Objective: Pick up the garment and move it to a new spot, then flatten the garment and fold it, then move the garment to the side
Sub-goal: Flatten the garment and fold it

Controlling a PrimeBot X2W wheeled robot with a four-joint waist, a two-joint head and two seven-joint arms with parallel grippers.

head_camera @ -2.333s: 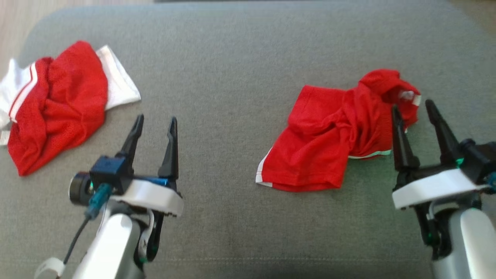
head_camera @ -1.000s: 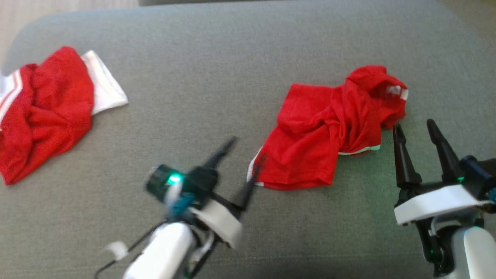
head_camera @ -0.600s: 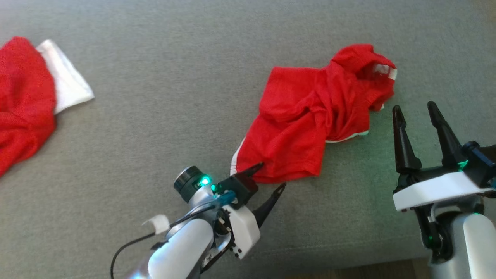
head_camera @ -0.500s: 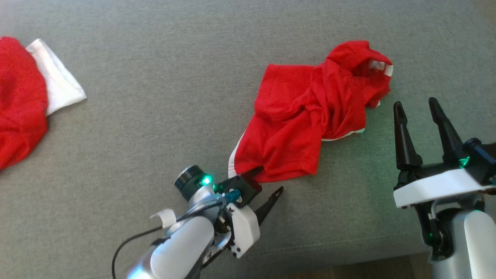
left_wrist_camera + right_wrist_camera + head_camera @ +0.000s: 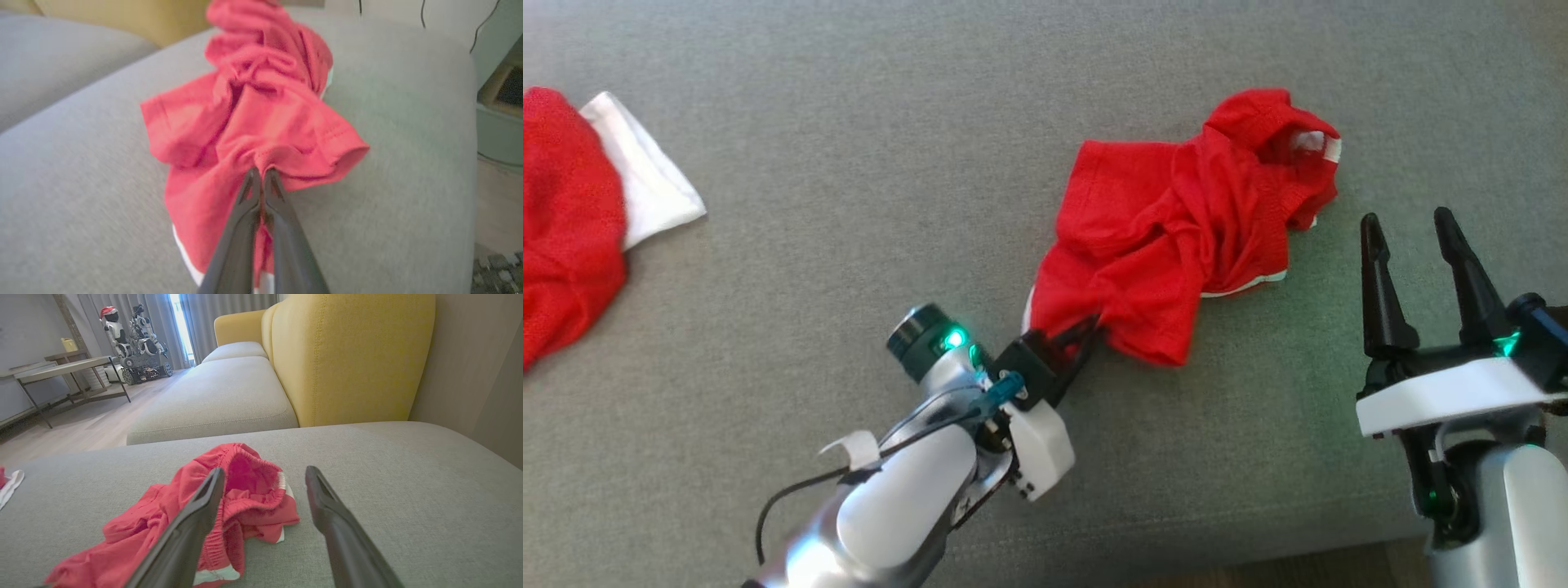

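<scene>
We pinch the red garment [image 5: 1176, 220] by its near hem, left gripper [image 5: 1088, 333] fingers shut, mid grey cushion [image 5: 890, 163]. Long axis runs twd the cushion's far right; right gripper [image 5: 1409, 222] fingers gape empty near that end.

A grey sofa cushion [image 5: 849, 163] lies before a yellow backrest [image 5: 347, 355], with wood floor [image 5: 81, 428], curtains [image 5: 229, 304] and a table [image 5: 61, 367] beyond.

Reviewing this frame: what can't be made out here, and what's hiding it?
- Head view: tips of the left gripper, buried in the crumpled red white-trimmed garment; layers pinched unknown.
- Head view: a second red-and-white cloth, cut off by the left edge.
- Right wrist view: the garment's near part, behind a finger of the open right gripper and the bottom edge.
</scene>
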